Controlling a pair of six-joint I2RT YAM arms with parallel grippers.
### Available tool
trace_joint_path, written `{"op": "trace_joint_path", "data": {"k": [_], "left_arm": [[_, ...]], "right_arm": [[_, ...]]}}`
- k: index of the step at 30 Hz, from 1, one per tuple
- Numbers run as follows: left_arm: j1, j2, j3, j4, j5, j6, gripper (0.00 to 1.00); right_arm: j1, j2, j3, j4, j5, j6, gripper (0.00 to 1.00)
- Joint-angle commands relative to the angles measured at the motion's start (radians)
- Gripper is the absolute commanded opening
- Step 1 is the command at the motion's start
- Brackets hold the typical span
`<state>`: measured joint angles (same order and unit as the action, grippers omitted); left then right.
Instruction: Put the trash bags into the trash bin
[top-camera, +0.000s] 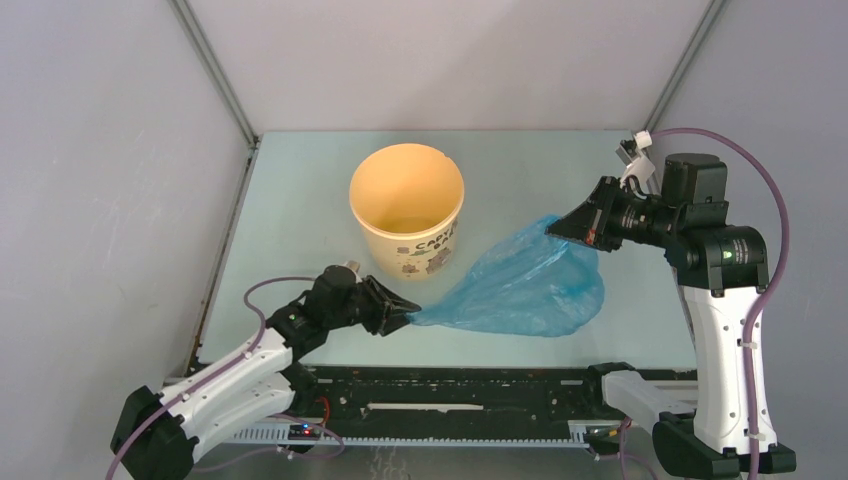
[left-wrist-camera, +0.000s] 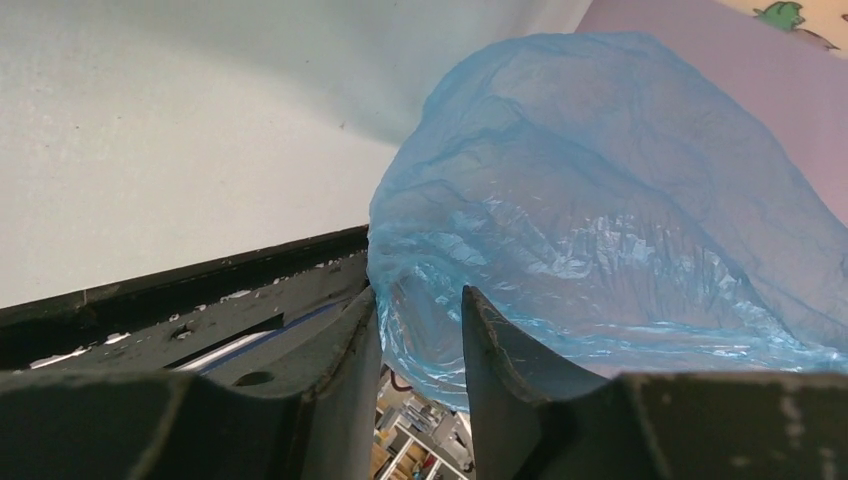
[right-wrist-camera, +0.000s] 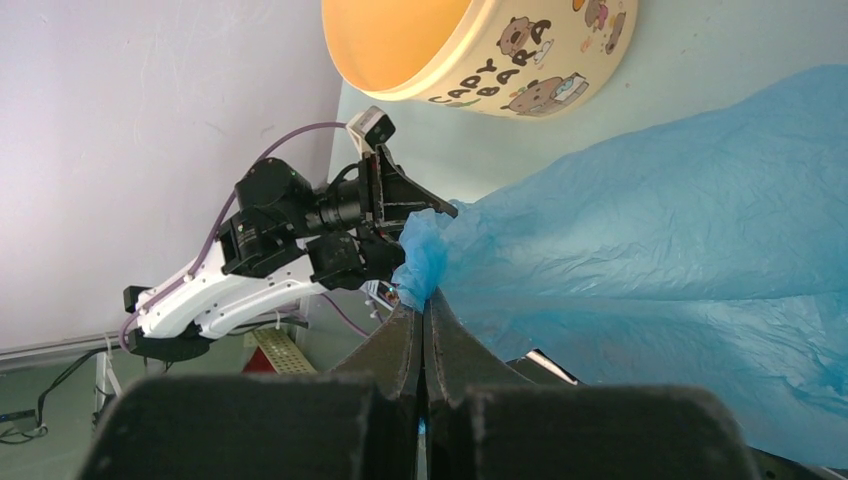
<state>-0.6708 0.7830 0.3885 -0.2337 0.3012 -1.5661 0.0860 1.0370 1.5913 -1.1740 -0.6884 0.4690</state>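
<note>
The trash bin (top-camera: 405, 200) is a tan-yellow round bucket with printed cartoon marks, upright at the table's middle back; it also shows in the right wrist view (right-wrist-camera: 500, 60). A blue trash bag (top-camera: 530, 285) hangs stretched above the table to the bin's right front. My right gripper (top-camera: 560, 228) is shut on the bag's far right corner, with blue film pinched at its tips (right-wrist-camera: 424, 305). My left gripper (top-camera: 408, 312) is at the bag's left tip. Its jaws stand apart around a fold of the bag (left-wrist-camera: 600, 200), with a gap between the fingers (left-wrist-camera: 420, 300).
A black rail (top-camera: 450, 395) runs along the table's near edge, just under the bag and the left gripper. Grey walls enclose the pale green table (top-camera: 300, 200) on the left, back and right. My left arm (right-wrist-camera: 290, 215) shows in the right wrist view.
</note>
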Motion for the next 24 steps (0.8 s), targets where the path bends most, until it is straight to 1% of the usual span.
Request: {"op": "trace_joint_path", "data": {"k": [1,3,6,9,10,12,13,15,17,19,21,22,24], "left_arm": [[0.005,-0.009,-0.035,0.085,0.043,0.011,0.37],[0.004,0.023,-0.035,0.123,0.067,0.010,0.33],[0.004,0.071,-0.006,0.128,0.101,0.043,0.26],[0.004,0.090,0.011,0.126,0.105,0.059,0.27],[0.004,0.092,0.015,0.126,0.105,0.062,0.24],[0.004,0.087,0.021,0.119,0.098,0.067,0.10],[0.004,0.080,0.028,0.105,0.089,0.074,0.07],[0.004,0.068,0.056,0.074,0.068,0.105,0.05],[0.004,0.071,0.118,0.033,0.045,0.167,0.04],[0.004,0.093,0.224,-0.031,0.024,0.263,0.02],[0.001,0.131,0.360,-0.105,0.000,0.373,0.01],[0.000,0.153,0.451,-0.129,-0.010,0.417,0.00],[-0.001,0.203,0.584,-0.157,-0.006,0.498,0.00]], "right_arm": [[-0.002,-0.009,0.013,0.028,0.004,-0.007,0.00],[-0.002,-0.008,0.013,0.028,0.004,-0.007,0.00],[-0.002,-0.006,0.012,0.028,0.004,-0.008,0.00],[-0.002,-0.009,0.011,0.029,0.006,-0.009,0.00],[-0.002,-0.009,0.009,0.029,0.008,-0.009,0.00],[-0.002,-0.014,0.007,0.028,0.012,-0.008,0.00],[-0.003,-0.015,0.008,0.026,0.014,-0.008,0.00],[-0.005,-0.020,0.011,0.017,0.025,-0.007,0.00],[-0.010,-0.028,0.012,0.011,0.035,0.001,0.00],[-0.017,-0.038,0.014,0.011,0.042,0.010,0.00],[-0.023,-0.041,0.027,0.012,0.048,0.016,0.00],[-0.024,-0.040,0.038,0.013,0.050,0.019,0.00],[-0.030,-0.029,0.073,0.017,0.049,0.024,0.00]]}}
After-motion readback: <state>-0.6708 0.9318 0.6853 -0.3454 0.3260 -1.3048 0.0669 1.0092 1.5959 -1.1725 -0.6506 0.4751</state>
